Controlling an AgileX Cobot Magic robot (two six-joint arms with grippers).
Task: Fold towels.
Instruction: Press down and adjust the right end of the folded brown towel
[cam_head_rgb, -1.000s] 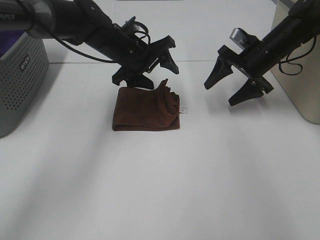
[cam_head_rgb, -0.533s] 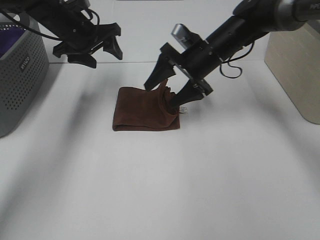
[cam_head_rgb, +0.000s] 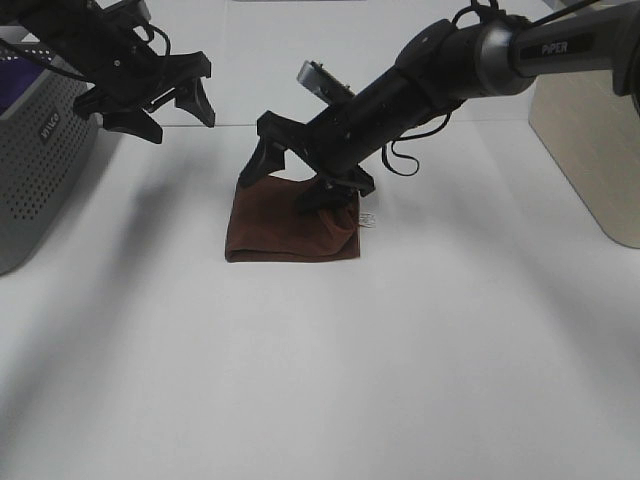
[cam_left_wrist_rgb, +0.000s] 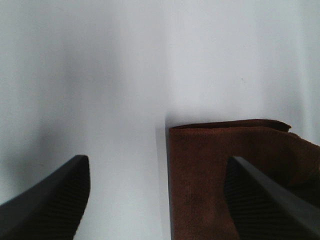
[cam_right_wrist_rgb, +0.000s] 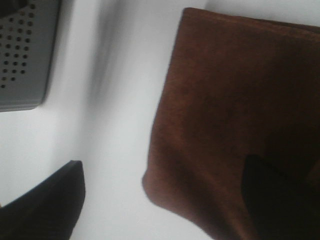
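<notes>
Right gripper (cam_head_rgb: 277, 192) arriving at towel (cam_head_rgb: 285, 238).
Jaws wide, it is lowering onto towel's far edge; left gripper (cam_head_rgb: 176, 122), part open, has withdrawn; final fold likely pending.

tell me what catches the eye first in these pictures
A folded reddish-brown towel lies on the white table, near its middle. The right gripper, jaws wide open, is low over the towel's far edge, its arm reaching in from the right. The left gripper, part open, hangs higher at the far left, beside a grey perforated basket.
</notes>
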